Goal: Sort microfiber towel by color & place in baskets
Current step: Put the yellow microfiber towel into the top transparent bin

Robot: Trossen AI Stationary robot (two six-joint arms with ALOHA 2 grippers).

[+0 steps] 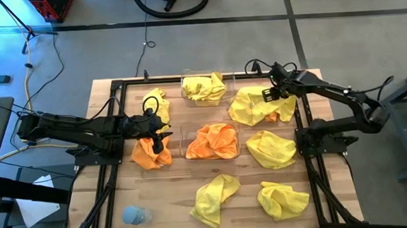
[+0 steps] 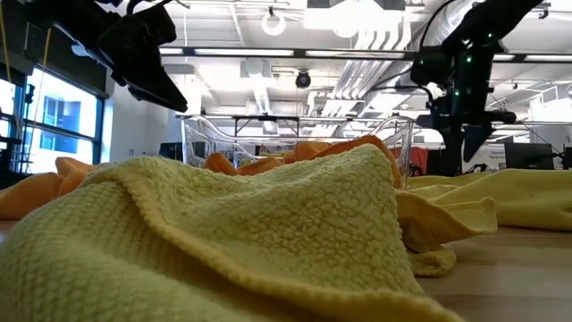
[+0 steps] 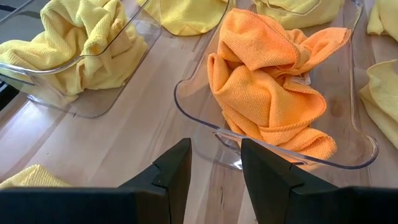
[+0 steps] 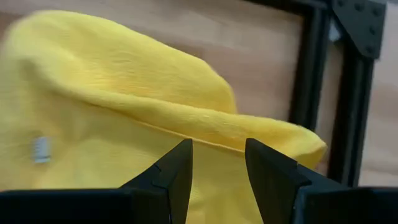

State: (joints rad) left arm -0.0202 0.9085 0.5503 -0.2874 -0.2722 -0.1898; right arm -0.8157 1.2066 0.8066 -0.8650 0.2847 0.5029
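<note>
A yellow towel [image 2: 223, 233] fills the low view's foreground; the left gripper [image 1: 157, 136] (fingers narrowly apart, empty) hovers left of centre over an orange towel [image 1: 151, 152], while the right gripper [image 1: 267, 94], likewise slightly parted, hovers upper right over another yellow towel [image 1: 260, 107].

I note soft, nubbly cloth towels, orange [image 3: 267, 87] and yellow [image 2: 223, 233]; glossy clear plastic baskets [image 3: 364, 146]; a matt pale wood table [image 1: 180, 193]; a matt black metal frame [image 4: 314, 87].
</note>
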